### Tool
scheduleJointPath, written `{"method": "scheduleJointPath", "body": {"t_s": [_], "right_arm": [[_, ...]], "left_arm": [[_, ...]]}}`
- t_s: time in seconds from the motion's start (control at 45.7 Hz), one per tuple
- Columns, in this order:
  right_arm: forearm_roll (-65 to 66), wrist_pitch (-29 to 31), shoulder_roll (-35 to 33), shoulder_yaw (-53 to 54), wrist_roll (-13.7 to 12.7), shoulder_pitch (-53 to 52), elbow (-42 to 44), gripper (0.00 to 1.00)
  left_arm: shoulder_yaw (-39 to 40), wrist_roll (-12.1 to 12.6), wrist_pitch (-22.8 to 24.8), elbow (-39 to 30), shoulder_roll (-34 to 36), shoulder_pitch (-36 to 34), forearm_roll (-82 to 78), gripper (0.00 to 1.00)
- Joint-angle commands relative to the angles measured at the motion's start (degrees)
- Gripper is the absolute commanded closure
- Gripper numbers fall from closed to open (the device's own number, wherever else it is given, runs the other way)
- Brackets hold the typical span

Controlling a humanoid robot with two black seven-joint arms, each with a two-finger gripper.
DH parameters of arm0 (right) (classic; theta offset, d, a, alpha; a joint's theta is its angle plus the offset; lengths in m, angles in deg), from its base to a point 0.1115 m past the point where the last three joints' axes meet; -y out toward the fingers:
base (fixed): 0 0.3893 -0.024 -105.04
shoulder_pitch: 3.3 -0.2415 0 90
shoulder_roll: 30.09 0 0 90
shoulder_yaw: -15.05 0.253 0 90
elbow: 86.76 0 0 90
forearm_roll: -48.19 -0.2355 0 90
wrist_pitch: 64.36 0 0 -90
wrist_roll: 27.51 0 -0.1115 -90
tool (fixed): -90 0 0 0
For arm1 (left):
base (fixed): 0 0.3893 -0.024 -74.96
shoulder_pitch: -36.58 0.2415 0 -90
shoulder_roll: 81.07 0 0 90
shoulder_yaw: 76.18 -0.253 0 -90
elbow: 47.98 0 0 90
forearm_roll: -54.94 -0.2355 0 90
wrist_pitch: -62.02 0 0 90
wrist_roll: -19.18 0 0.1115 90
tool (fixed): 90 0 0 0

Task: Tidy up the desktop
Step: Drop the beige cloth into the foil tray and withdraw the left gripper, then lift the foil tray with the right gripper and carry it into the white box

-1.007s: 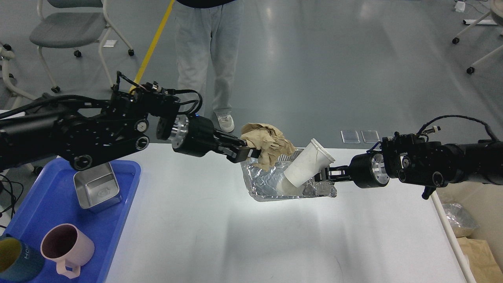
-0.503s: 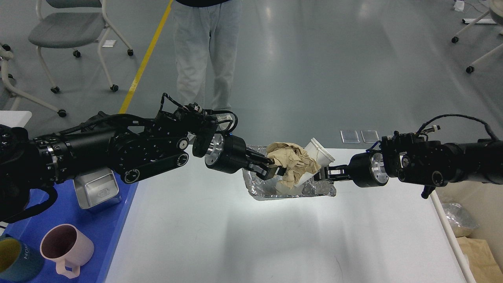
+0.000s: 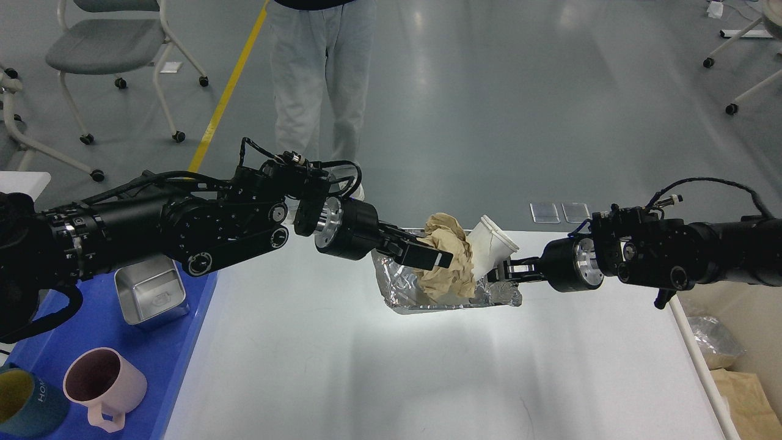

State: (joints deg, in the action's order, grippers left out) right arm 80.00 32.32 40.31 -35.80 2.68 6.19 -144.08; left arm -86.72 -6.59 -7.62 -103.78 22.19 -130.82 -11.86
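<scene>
Left gripper (image 3: pixel 435 258) has let go of the crumpled brown paper wad (image 3: pixel 449 260), now sitting in the foil tray (image 3: pixel 400 286); right gripper (image 3: pixel 504 271) still pinches the tray's rim.

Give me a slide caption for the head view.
Left gripper at crumpled brown paper in foil tray; right gripper at its rim.

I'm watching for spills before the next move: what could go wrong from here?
The crumpled brown paper bulges above the foil tray, so it may tumble onto the desktop. The paper cup leans tilted inside and could tip out. The right hand grips only the tray's thin rim, which may bend.
</scene>
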Motion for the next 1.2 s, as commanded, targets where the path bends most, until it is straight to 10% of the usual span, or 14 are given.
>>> {"method": "scheduleJointPath", "body": {"t_s": [0.0,0.7,1.182], "right_arm": [[0.0,0.0,-0.1,-0.2,0.0,0.0,-0.1,1.00],[-0.3,0.3,-2.0,-0.7,-0.5,0.3,0.6,1.00],[-12.8,2.0,-12.3,-0.7,-0.8,2.5,6.1,1.00]], "left_arm": [[0.3,-0.1,0.2,-0.1,0.3,-0.3,0.0,0.10],[10.0,-0.6,6.0,-0.6,6.7,-4.3,8.9,0.03],[21.0,-0.5,-11.7,2.1,15.1,7.4,30.5,0.04]]}}
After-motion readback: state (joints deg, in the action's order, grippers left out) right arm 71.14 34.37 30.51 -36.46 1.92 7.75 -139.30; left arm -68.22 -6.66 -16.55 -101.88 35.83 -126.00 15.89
